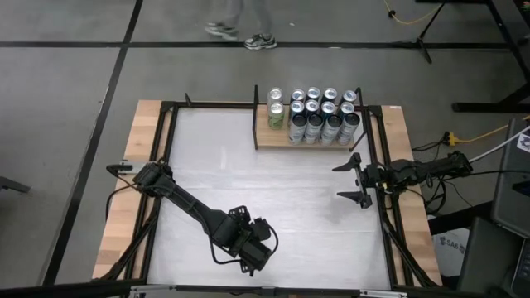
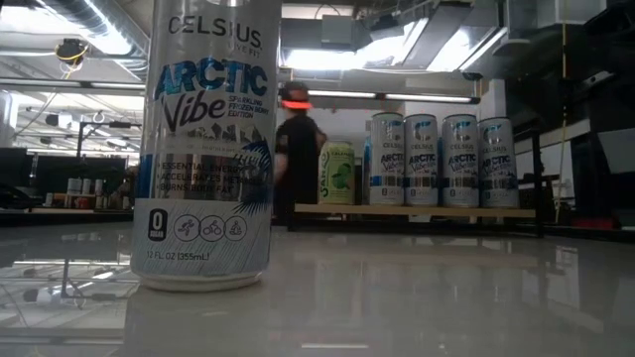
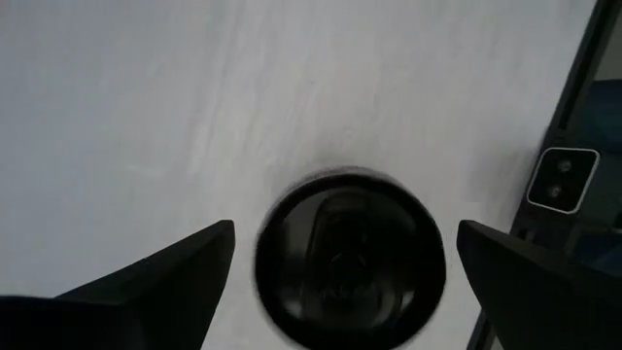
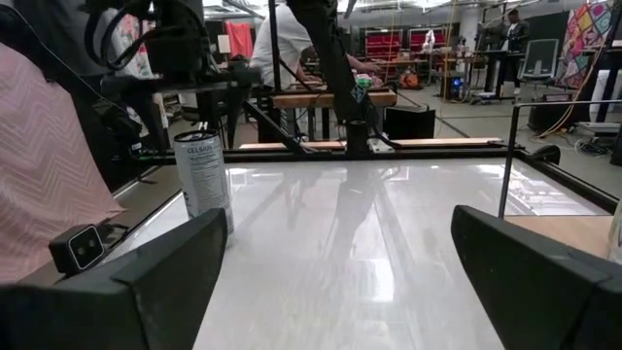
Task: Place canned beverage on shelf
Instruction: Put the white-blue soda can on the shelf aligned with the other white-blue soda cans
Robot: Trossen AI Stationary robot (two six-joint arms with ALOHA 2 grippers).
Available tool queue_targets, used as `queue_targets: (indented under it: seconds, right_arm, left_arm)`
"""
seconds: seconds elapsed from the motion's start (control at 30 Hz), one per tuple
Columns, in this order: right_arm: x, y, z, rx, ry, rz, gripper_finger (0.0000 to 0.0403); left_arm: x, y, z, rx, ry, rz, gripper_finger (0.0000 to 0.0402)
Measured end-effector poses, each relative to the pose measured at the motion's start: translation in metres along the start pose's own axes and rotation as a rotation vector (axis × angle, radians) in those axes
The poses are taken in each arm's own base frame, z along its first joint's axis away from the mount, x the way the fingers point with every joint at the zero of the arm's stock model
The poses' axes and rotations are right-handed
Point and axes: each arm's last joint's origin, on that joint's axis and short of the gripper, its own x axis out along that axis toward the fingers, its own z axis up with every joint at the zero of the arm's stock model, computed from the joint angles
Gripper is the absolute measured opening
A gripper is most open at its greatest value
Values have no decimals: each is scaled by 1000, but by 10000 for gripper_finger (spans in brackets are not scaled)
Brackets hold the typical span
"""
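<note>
The left gripper [image 1: 252, 248] hangs over the near middle of the white worktop [image 1: 273, 190], pointing straight down above a can [image 3: 350, 258] that stands upright there; in the left wrist view the jaws are spread wide with the can's dark top centred between them, neither finger [image 3: 185, 282] touching it; the low view shows this can [image 2: 205, 149] close up, silver and blue, standing alone well short of the shelf [image 2: 417, 210]; the shelf [image 1: 277, 136] sits at the far edge of the worktop, right of centre, with about fourteen cans packed in three rows on it, one of them green [image 2: 337, 174]; the right gripper [image 1: 354, 180] waits at the right edge of the worktop, near the shelf's end, jaws spread and empty; a person [image 2: 295, 149] stands in the room beyond the worktop
</note>
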Motion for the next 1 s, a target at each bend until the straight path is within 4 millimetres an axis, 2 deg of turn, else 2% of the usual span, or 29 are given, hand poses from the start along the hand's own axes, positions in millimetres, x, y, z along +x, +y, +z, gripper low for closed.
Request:
queue_targets:
  seconds: [0.17,0.53,0.77,1.0]
  right_arm:
    - [0,0,0,0,0,0,386]
    - [0,0,0,0,1,0,386]
    - [0,0,0,-3,2,0,386]
    - [0,0,0,-3,2,0,386]
  left_arm:
    - [10,-2,-1,-3,-6,-7,384]
    - [13,-1,-1,-11,-5,-5,378]
    - [13,-1,-2,-11,-3,-1,330]
    - [13,1,1,-18,-3,-1,256]
